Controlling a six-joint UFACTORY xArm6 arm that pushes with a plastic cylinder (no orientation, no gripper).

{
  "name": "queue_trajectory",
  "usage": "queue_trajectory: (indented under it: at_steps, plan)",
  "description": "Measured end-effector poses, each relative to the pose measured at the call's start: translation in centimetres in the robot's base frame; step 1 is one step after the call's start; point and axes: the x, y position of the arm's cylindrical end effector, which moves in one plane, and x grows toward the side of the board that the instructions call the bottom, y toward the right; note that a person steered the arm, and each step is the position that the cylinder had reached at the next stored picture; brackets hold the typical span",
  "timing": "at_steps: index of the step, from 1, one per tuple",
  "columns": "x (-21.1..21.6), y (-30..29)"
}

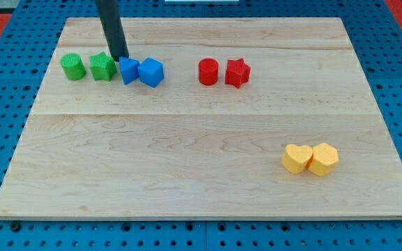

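My tip point(120, 57) comes down from the view's top and ends just above the gap between the green star point(102, 67) and the small blue block point(128, 70). It looks to touch the blue block's upper left edge. A blue cube point(151, 72) sits against that block's right side. The green cylinder point(72, 67) stands left of the green star.
A red cylinder point(208, 71) and a red star point(236, 72) sit side by side near the view's top centre. A yellow heart point(297, 158) and a yellow hexagon point(323, 159) touch at the lower right. The wooden board point(201, 174) rests on a blue pegboard.
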Motion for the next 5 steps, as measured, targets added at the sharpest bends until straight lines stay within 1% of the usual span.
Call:
queue_trajectory:
  at_steps: [1, 2, 3, 4, 5]
  plan:
    - [0.3, 1.1]
    - [1.7, 2.0]
    - [2.6, -0.3]
    - [3.4, -1.1]
    - [6.2, 2.4]
